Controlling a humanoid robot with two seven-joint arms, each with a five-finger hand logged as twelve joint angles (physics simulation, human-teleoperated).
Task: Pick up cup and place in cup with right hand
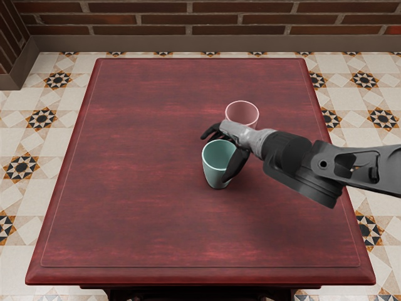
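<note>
Head view, looking down at a slant on a square, dark red wooden table [125, 157] with streaked grain and a raised edge. Enters from the picture's right edge with a grey-and-black mechanical right arm [360, 166], reaching towards the middle of the tabletop. Ends in a black-and-light-grey right hand [241, 139], set around the back and right side of a smooth teal cup [213, 174], round and tapering to a narrower base. Seems to touch the cup on its right side. Impossible to tell whether clenched on the cup, grasping it lightly or released from it.

Right of the tabletop's centre for the teal cup: mouth up, nearly upright, base low over the wood with a dark shadow beneath. Unclear whether bearing on the table or just above it. Behind it and a little to the picture's right, near but separate, a round pink cup [241, 115] with a paler rim, mouth up too, lower part hidden by the hand and wrist.

Around the table, a cream tiled floor [31, 135] with star patterns in black and orange-brown. Beyond, a red-brown brick wall [156, 19] above a plain grey-brown skirting [156, 44].
</note>
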